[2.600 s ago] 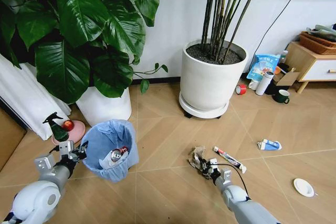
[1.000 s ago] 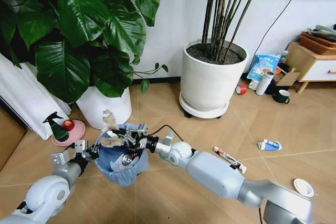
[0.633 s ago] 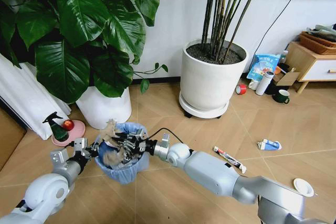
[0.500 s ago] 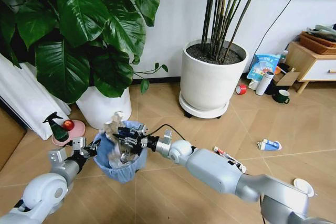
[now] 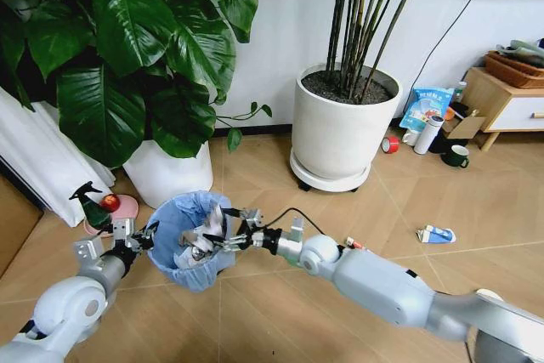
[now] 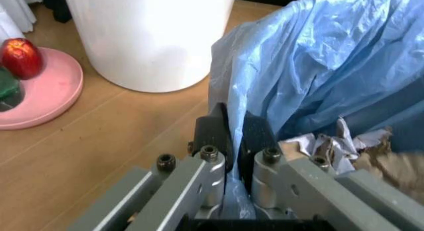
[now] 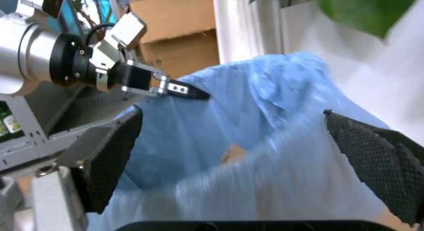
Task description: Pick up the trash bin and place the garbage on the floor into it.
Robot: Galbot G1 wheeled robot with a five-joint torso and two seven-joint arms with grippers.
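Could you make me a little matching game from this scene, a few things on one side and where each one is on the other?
Things:
1. left gripper
2. right gripper
3. carton
4. green mug

Places:
A. lying on the floor, off to the robot's right
B. clamped on the rim of the trash bin
C. open over the mouth of the bin
D. standing by the wooden cabinet

Pairs: 1-B, 2-C, 3-A, 4-D
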